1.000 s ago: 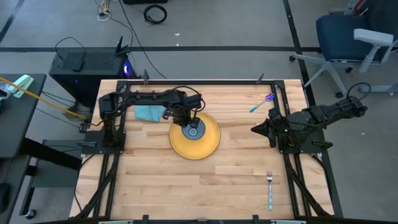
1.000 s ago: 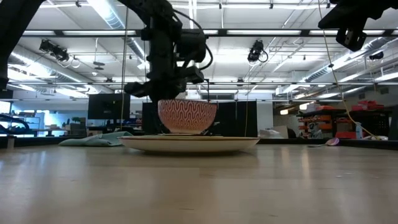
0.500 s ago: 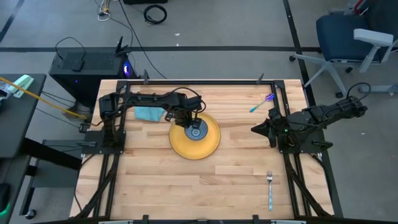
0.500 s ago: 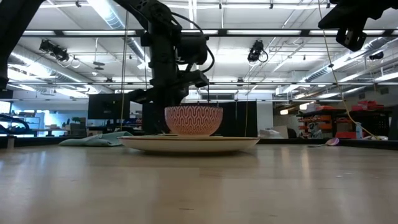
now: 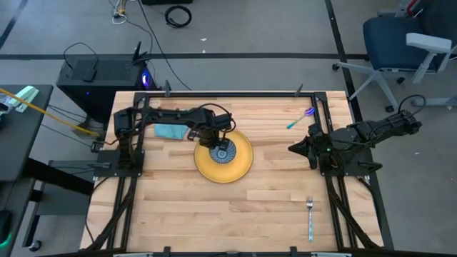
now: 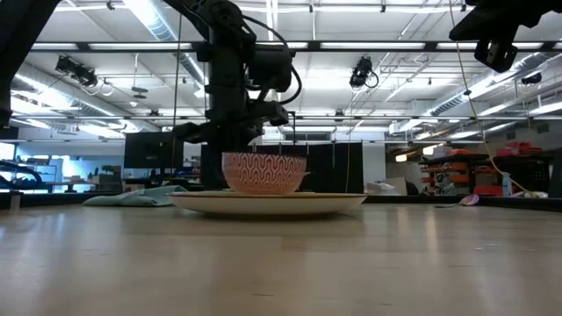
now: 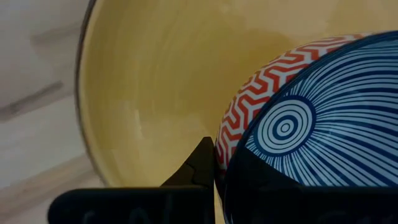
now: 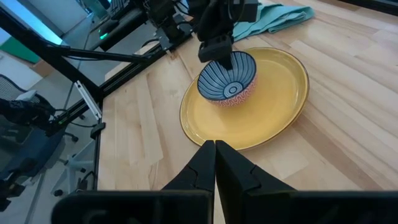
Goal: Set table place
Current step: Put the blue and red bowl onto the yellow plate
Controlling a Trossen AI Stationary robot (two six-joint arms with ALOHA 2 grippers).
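Note:
A bowl, red zigzag outside and blue stripes inside, stands on a yellow plate in the middle of the wooden table. My left gripper is above the bowl's far-left rim and shut on it; the bowl also shows in the low view and the left wrist view. My right gripper is shut and empty, held above the table's right side; its fingers show in the right wrist view. My left gripper pinches the bowl's rim at its far-left side, one finger outside the wall and the other inside the bowl. The fingers come from above, pointing down. The bowl stands about upright with its base at the plate.
A teal cloth lies left of the plate, under the left arm. A fork with a blue handle lies near the front right. A blue and purple utensil lies at the far right. Black rails edge the table.
My left gripper has gone down a little with the bowl, shifting it first toward the table's right and then back. The bowl has come down from just above the plate onto it.

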